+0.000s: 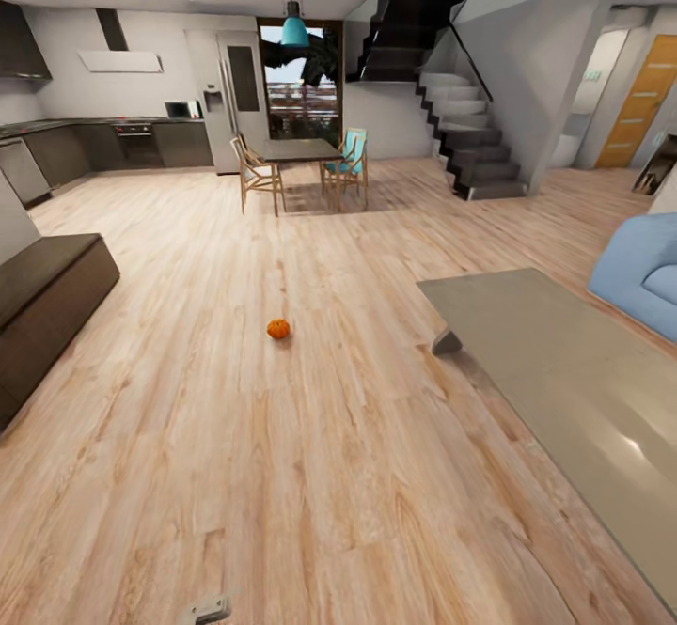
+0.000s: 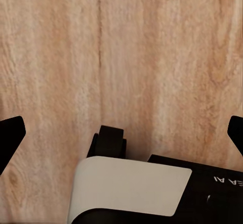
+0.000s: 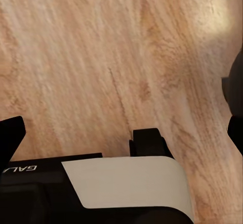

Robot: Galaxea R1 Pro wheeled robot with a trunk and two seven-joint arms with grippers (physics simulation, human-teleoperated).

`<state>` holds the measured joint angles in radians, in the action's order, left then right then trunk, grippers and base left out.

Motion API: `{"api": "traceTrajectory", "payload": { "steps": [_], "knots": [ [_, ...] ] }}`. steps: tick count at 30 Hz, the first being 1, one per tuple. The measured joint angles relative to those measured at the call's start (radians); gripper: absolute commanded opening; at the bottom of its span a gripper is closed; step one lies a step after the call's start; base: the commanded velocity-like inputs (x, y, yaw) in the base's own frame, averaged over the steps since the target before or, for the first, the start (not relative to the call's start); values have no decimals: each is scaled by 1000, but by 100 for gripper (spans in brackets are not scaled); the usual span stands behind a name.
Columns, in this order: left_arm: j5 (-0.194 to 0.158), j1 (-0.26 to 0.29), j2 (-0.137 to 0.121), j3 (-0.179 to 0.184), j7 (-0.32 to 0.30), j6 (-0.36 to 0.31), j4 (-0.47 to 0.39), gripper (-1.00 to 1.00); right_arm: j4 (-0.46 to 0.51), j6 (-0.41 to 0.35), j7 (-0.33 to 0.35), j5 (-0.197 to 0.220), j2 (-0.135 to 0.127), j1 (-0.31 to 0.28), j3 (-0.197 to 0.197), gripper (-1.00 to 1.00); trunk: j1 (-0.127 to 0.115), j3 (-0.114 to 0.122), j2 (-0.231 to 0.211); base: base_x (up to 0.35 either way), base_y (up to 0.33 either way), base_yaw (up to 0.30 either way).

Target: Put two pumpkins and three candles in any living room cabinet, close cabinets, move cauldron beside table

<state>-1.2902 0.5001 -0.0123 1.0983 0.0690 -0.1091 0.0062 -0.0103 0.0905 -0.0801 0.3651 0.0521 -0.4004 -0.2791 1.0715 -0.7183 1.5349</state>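
While the head view looks across a wide room with a pale wood floor point(image 1: 282, 475), one pumpkin point(image 1: 278, 328) sits alone on the boards near the middle, well apart from everything else. To its right stands the low desk point(image 1: 564, 371) with a flat pale-grey top, one angled grey leg showing near its far left corner. A long dark-brown cabinet point(image 1: 42, 296) lies along the left edge, its front shut as far as can be seen. A blue sofa point(image 1: 644, 277) shows at the far right, beyond the desk. Farther back stand a dark dining table point(image 1: 299, 149) with chairs, a kitchen along the left wall, and a dark staircase point(image 1: 470, 127). In the left wrist view the left pincer point(image 2: 121, 130) hangs over bare floor with its black fingertips point(image 2: 11, 133) far apart at the frame's edges, holding nothing. In the right wrist view the right pincer point(image 3: 121, 133) is likewise spread wide over the boards, its fingertips point(image 3: 11, 133) empty
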Motion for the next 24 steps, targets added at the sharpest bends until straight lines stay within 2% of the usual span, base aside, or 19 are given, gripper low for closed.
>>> {"api": "traceTrajectory", "payload": {
  "steps": [18, 24],
  "knots": [
    [-1, 0, -1, -1, 0, 0, 0, 100, 0, 0, -3, -3, 1, 0, -2, 100, 0, 6, 0, 4, 0, 277],
    [-1, -1, -1, -1, -1, 0, 0, 100, 0, 0, -3, -4, 2, 0, -2, 100, 0, 6, 0, 189, 31, 288]
  ]
}}
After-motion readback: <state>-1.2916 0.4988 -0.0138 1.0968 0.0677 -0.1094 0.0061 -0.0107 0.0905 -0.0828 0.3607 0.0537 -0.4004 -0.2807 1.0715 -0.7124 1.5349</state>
